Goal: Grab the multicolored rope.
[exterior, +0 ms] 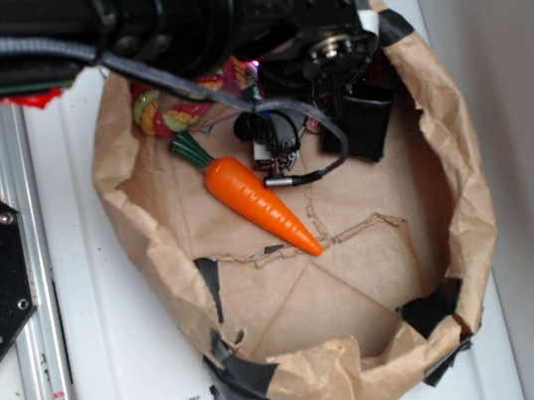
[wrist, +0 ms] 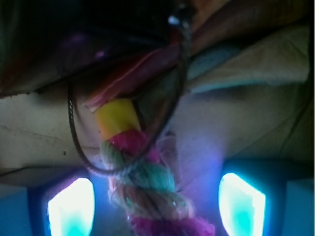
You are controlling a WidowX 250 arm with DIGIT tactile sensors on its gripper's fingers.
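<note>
Rope: the multicolored rope (exterior: 166, 112) lies at the far left inside the paper basket (exterior: 465, 180), partly hidden under the arm; wrist view shows it between the fingers (wrist: 71, 206)
Carrot: orange carrot (exterior: 258, 206) just near of the rope, tip pointing right
Gripper: gripper (wrist: 156, 204) jaws wide apart, straddling the rope, gripping nothing

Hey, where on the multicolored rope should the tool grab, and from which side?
Grip the twisted middle of the multicolored rope, coming straight down from above. In the wrist view that thick braided stretch lies between the tool's open fingertips, so closing there should pinch it across its width. A thin cable loops close by, so it may snag.
</note>
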